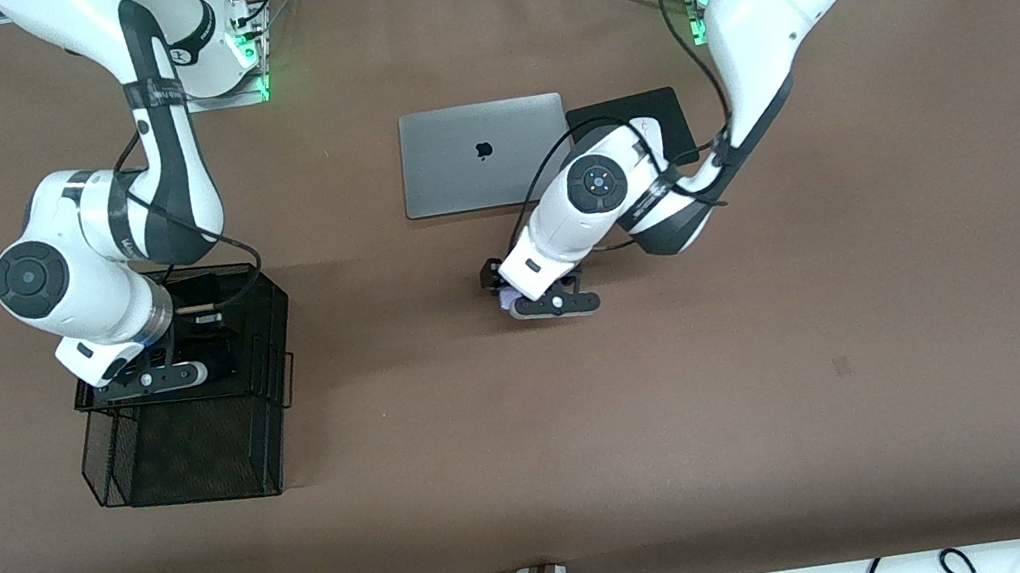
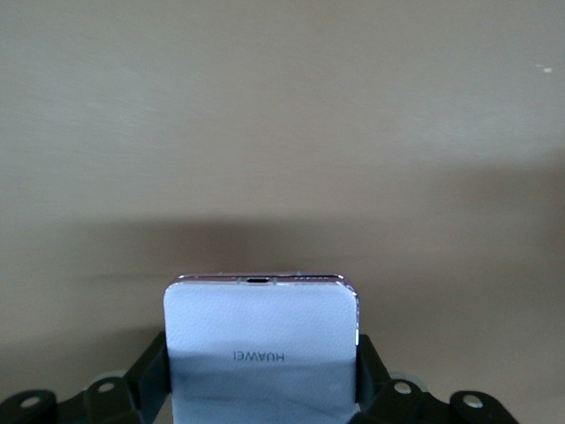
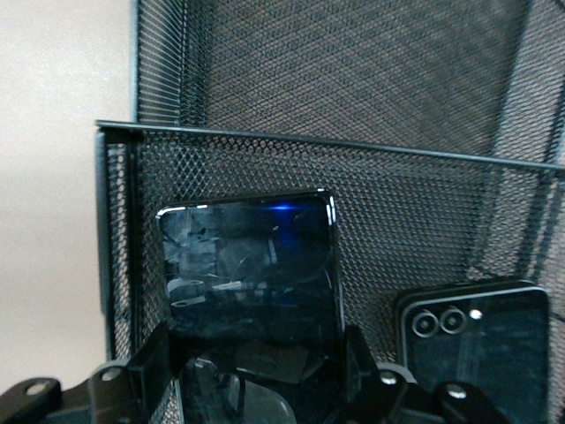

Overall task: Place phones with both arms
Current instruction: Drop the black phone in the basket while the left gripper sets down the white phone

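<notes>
A brown table (image 1: 785, 367) fills the front view, with the arm bases at twelve o'clock and cables along the six o'clock edge. The two arms are the biggest things on it. The right arm (image 1: 143, 129) reaches down over a black mesh rack (image 1: 190, 445) at about eight o'clock; the left arm (image 1: 763, 16) bends in toward the table's middle.

A closed laptop (image 1: 484, 155) lies just above centre, with a dark pad (image 1: 645, 109) beside it toward the left arm's end.

The right gripper (image 3: 256, 371) hangs inside the rack, clenched on a black phone (image 3: 249, 265) whose glossy face stands against the mesh wall. A second black phone (image 3: 477, 344), camera lenses showing, already sits in the rack beside it, so I judge that one placed.

The left gripper (image 2: 262, 389) is over bare table just below the laptop, near centre, its fingers (image 2: 146, 371) clamped on the sides of a white phone (image 2: 261, 340). That phone is well apart from the rack.

So, as I read it: one phone is in, one is at the rack but not yet let go, and the white one is about to be let go over the bare table.
</notes>
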